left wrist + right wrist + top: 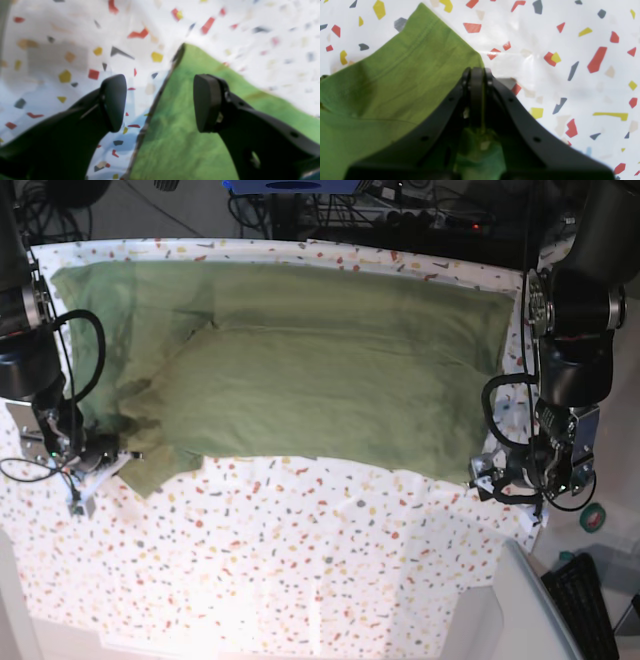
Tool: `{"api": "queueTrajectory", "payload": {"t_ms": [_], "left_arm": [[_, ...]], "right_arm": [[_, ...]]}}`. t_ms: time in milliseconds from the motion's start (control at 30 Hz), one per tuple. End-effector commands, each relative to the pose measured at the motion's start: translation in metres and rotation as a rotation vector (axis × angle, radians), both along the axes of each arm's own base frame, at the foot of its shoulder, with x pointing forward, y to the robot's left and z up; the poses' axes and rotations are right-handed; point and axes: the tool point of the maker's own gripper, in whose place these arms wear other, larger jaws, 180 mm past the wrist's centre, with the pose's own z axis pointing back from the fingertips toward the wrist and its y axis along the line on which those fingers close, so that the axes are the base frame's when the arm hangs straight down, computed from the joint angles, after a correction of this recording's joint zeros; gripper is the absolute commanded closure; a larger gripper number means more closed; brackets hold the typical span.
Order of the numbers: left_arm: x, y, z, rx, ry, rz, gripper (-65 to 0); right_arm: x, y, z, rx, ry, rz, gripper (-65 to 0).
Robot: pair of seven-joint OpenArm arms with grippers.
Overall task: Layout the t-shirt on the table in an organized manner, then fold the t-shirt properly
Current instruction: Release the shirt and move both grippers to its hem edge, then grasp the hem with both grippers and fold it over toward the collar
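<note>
So on the left of the base view, the right tool (477,72) is pinched tight on a sleeve edge of the olive t-shirt (320,370), which lies spread across the far half of the flecked surface (300,560). I'd pull that sleeve outward gently, low and flat, no bunching. Over on the right, the left tool (160,102) hangs open over the hem corner, gripping nothing. No containers in play.

The left hand (160,102) hangs with fingers spread above the t-shirt (180,130) edge; green fabric fills 5 o'clock, the flecked bench (75,37) lies toward 10 o'clock.
</note>
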Motion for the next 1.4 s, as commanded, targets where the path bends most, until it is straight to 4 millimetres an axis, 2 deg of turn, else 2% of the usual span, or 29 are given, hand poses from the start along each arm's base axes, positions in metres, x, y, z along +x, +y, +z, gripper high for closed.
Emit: {"api": "queueTrajectory", "payload": {"t_ms": [0, 167, 300, 400, 533, 567, 600, 733, 767, 1000, 1100, 1233, 1267, 1367], "left_arm": [[0.017, 0.002, 0.013, 0.007, -0.047, -0.001, -40.3], [0.026, -0.016, 0.008, 0.014, -0.090, -0.033, -40.3], [0.022, -0.022, 0.000, 0.017, -0.105, -0.041, -40.3], [0.012, -0.042, -0.014, -0.011, -0.079, -0.058, -40.2], [0.010, -0.044, -0.016, -0.015, -0.076, -0.058, -39.7], [0.011, -0.044, -0.016, -0.016, -0.079, -0.055, -37.4], [0.013, -0.043, -0.014, -0.017, -0.083, -0.052, -32.1], [0.016, -0.038, -0.010, -0.011, -0.094, -0.047, -1.6], [0.017, -0.038, -0.009, -0.011, -0.096, -0.045, 0.0], [0.036, -0.043, 0.015, 0.000, -0.173, -0.071, 0.0], [0.037, -0.042, 0.018, 0.003, -0.180, -0.071, 0.0], [0.025, -0.032, 0.011, 0.022, -0.166, -0.070, 0.0], [0.030, -0.033, 0.017, 0.025, -0.186, -0.075, 0.0], [0.018, -0.028, 0.019, 0.045, -0.187, -0.098, 0.0]], "right_arm": [[0.010, -0.007, 0.010, -0.012, -0.018, -0.007, 0.0], [0.010, -0.007, 0.010, -0.011, -0.019, -0.008, 0.0], [0.010, -0.007, 0.010, -0.011, -0.019, -0.008, 0.0], [0.010, -0.008, 0.010, -0.012, -0.019, -0.008, 0.0], [0.010, -0.008, 0.010, -0.013, -0.018, -0.007, 0.0], [0.010, -0.008, 0.010, -0.013, -0.018, -0.007, 0.0], [0.010, -0.008, 0.010, -0.013, -0.018, -0.007, 0.0], [0.010, -0.008, 0.010, -0.013, -0.020, -0.008, 0.0], [0.010, -0.008, 0.010, -0.013, -0.020, -0.008, 0.0], [0.010, -0.008, 0.010, -0.014, -0.022, -0.006, 0.0], [0.018, 0.002, 0.020, -0.009, -0.065, 0.024, 0.0], [0.017, 0.018, 0.037, -0.014, -0.143, 0.092, 0.0], [0.018, 0.020, 0.042, -0.025, -0.155, 0.085, 0.0], [0.017, 0.018, 0.057, -0.060, -0.201, 0.073, 0.0]]}}
